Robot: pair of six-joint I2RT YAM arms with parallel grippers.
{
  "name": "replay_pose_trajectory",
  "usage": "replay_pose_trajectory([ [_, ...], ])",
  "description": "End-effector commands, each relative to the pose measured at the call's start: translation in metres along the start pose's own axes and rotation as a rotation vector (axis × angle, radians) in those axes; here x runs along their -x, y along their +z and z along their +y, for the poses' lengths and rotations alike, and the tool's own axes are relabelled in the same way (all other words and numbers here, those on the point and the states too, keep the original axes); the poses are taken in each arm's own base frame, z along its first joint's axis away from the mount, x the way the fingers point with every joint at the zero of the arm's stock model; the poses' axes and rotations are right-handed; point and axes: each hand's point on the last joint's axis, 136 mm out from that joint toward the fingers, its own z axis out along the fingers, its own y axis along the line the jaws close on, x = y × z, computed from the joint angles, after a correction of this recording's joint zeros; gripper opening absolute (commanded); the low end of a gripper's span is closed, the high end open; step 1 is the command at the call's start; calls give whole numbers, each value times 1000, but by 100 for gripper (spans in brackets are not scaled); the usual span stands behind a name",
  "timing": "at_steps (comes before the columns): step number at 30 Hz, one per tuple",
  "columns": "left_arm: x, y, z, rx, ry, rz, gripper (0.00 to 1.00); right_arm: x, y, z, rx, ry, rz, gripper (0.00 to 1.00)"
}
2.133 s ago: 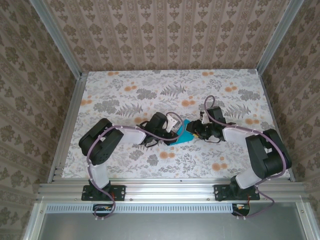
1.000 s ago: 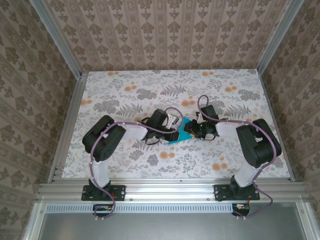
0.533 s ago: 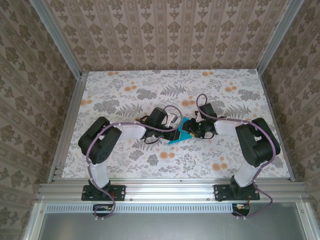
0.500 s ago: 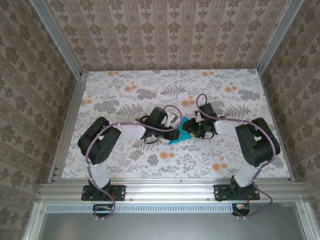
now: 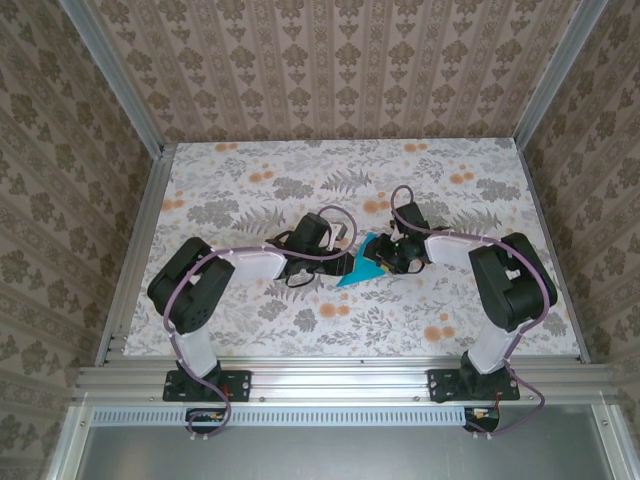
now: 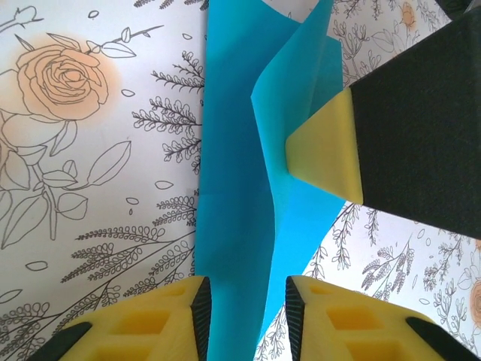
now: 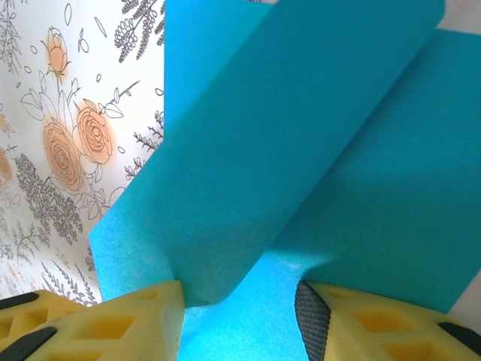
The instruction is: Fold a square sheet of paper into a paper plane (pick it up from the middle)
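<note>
Left end effector (image 6: 244, 316): fingers parted, straddling one end of the square sheet of paper (image 6: 233, 188), no pinch on it. Right end effector (image 7: 239, 308): fingers likewise apart, with a raised teal flap standing between them. The sheet is partly folded and lies mid-counter (image 5: 450, 300) between both arms. One yellow fingertip (image 6: 323, 147) of the right unit sits at the flap's edge.

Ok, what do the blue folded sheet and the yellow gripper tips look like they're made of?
Teal-blue folded sheet: thin matte paper, judging by its sharp creases and the flap standing up on its own. Yellow gripper fingertips: probably rigid plastic, matte and slightly grainy, with open hollow cells; possibly printed, though that cannot be told.
</note>
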Motion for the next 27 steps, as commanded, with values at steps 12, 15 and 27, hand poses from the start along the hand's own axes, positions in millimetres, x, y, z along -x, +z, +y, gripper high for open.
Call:
replay_pose_trajectory([
  [12, -15, 9, -1, -17, 36, 61, 36, -24, 13, -91, -403, 123, 59, 42],
  [15, -20, 9, 3, -3, 39, 79, 34, -25, 14, -93, -411, 128, 64, 41],
  [27, -33, 9, 7, 5, 9, 113, 14, -24, 16, -89, -409, 100, 75, 43],
])
